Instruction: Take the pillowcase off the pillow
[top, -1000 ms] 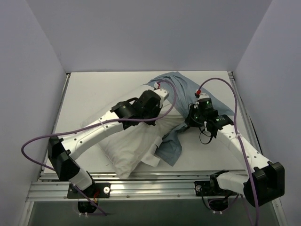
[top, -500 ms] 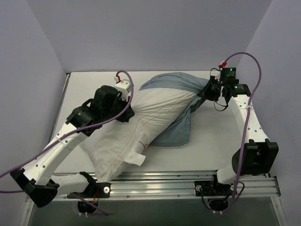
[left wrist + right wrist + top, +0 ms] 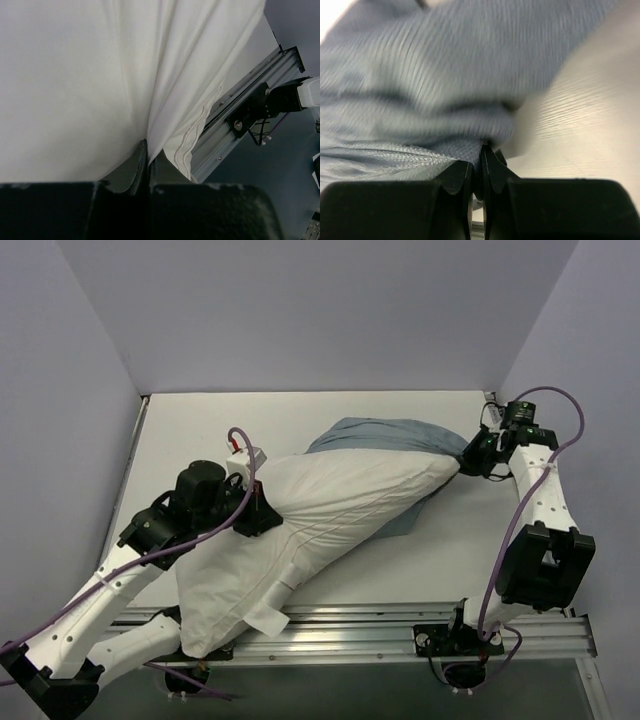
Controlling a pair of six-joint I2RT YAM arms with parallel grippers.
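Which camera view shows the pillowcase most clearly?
The top external view: only there does the grey pillowcase show as a shape, lying under one end of the pillow and pinched by the right gripper. The right wrist view gives only a blurred fold between its fingers. The left wrist view shows just white pillow cloth.

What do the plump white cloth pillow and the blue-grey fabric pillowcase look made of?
Plump white pillow: plain matte woven cloth, probably cotton, judging by soft creases and stitched seams. Blue-grey pillowcase: thin matte fabric with fine ribbed weave, bunching easily; fibre unclear.

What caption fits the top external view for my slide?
Left jaws clamp the white pillow, right jaws clamp the grey pillowcase, pillow mostly uncovered.
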